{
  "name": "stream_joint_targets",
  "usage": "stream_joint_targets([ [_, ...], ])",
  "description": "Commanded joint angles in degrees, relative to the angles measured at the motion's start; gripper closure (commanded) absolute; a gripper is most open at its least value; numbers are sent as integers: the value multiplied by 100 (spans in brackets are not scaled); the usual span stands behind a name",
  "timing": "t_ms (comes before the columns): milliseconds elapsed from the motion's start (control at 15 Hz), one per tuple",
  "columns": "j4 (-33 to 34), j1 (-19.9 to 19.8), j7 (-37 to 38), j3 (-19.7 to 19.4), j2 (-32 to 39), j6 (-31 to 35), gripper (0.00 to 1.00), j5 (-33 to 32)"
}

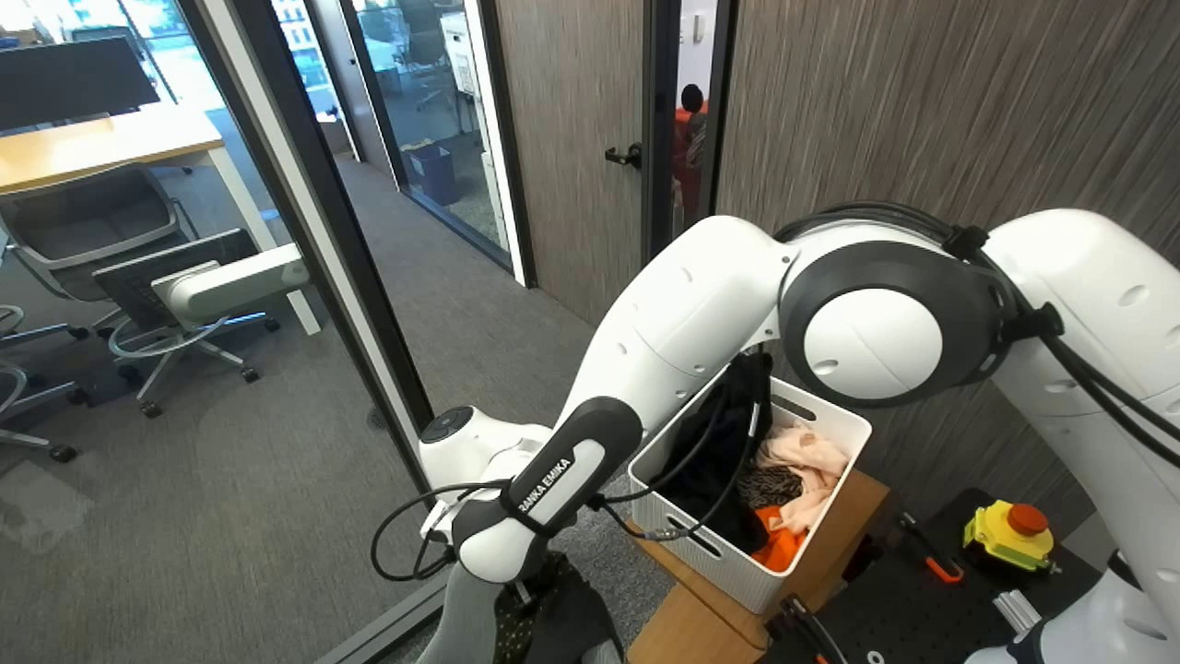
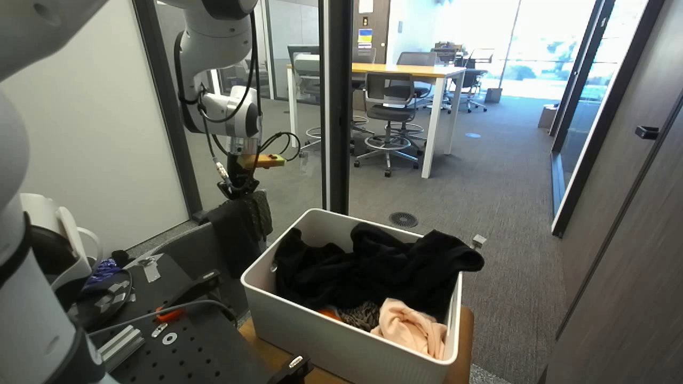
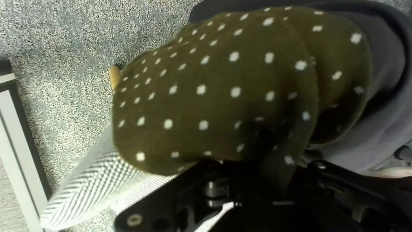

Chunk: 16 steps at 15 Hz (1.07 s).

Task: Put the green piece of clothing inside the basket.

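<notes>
Because the olive-green cloth garment with white dots (image 3: 206,96) is draped over the back of the smooth grey chair (image 1: 466,609), it likely offers a raised fold to your black two-fingered gripper (image 3: 268,174); one runs between the jaws, but whether they clamp or merely straddle it you cannot tell. Right of the chair in both exterior views, the white ribbed plastic basket (image 2: 320,341) sits mouth-up on a brown wooden stand (image 1: 682,627), presumably for a short carry. Soft black clothing (image 2: 373,261) spills over its far rim, so you probably want a high lift to avoid snagging.
</notes>
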Motion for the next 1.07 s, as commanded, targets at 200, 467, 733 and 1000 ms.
stream_joint_targets([
  [200, -255, -250, -101, 14, -890, -653, 93, 14],
  [467, -574, -505, -93, -67, -1621, -939, 94, 35],
  [733, -1148, -932, -124, -209, -2577, -998, 94, 108],
  [1000, -1800, -1381, -131, -463, -3559, -1044, 94, 258],
])
